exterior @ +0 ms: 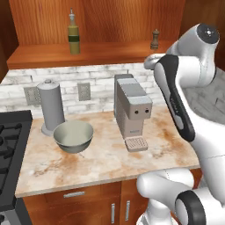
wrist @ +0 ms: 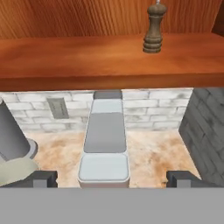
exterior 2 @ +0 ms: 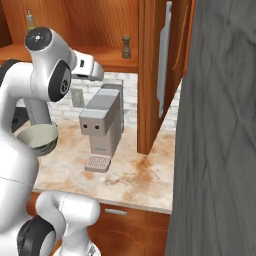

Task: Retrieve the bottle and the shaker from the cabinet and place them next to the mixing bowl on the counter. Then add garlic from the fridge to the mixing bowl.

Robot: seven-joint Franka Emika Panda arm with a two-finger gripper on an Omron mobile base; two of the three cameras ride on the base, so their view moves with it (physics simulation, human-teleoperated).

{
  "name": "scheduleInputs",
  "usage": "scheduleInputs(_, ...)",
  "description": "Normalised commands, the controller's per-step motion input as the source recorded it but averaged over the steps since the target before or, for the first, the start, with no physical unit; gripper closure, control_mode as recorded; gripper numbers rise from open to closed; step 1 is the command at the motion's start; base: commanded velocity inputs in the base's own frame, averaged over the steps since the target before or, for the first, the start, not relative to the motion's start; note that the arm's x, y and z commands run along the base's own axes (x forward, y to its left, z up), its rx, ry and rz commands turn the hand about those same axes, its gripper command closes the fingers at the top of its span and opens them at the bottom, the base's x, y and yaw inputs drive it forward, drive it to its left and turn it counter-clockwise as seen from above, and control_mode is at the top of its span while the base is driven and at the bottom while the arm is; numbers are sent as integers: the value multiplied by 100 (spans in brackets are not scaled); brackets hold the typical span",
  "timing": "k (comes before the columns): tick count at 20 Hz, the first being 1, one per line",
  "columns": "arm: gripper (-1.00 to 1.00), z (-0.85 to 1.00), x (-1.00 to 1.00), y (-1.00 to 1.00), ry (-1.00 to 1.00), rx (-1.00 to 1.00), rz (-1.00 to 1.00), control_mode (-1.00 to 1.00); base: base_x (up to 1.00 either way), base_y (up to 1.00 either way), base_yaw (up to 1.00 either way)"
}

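Observation:
An olive-green bottle (exterior: 73,37) stands at the left of the open cabinet shelf. The dark brown shaker (exterior: 154,39) stands at the shelf's right and appears in the hand view (wrist: 154,29) at the top right. The grey-green mixing bowl (exterior: 73,136) sits on the counter, in front of a grey paper towel holder. My gripper (wrist: 111,179) is open and empty. It hovers over the coffee machine, below the shelf and short of the shaker. The garlic is out of view.
A grey coffee machine (exterior: 132,110) stands mid-counter, right of the bowl. The paper towel holder (exterior: 52,107) is at the back left and a black stove (exterior: 9,145) at the far left. The open cabinet door (exterior 2: 150,75) and a tall dark grey panel (exterior 2: 220,125) close off the right.

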Motion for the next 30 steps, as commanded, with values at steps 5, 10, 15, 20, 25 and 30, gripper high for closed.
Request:
scheduleInputs(5, -100, 24, 28, -2, -8, 5, 0, -100, 0, 0, 0)
scheduleInputs(10, -100, 23, 24, -1, -2, 0, 0, -100, 0, 0, 0)
scheduleInputs(15, -100, 14, 20, -4, -2, 0, 0, -100, 0, 0, 0)
scheduleInputs(20, -100, 0, 50, -39, -1, 0, 0, -100, 0, 0, 0)
scheduleInputs(25, -100, 0, 61, -38, 0, 0, -2, -100, 0, 0, 0)
scheduleInputs(30, -100, 0, 69, -1, 0, 0, -9, -100, 0, 0, 0)
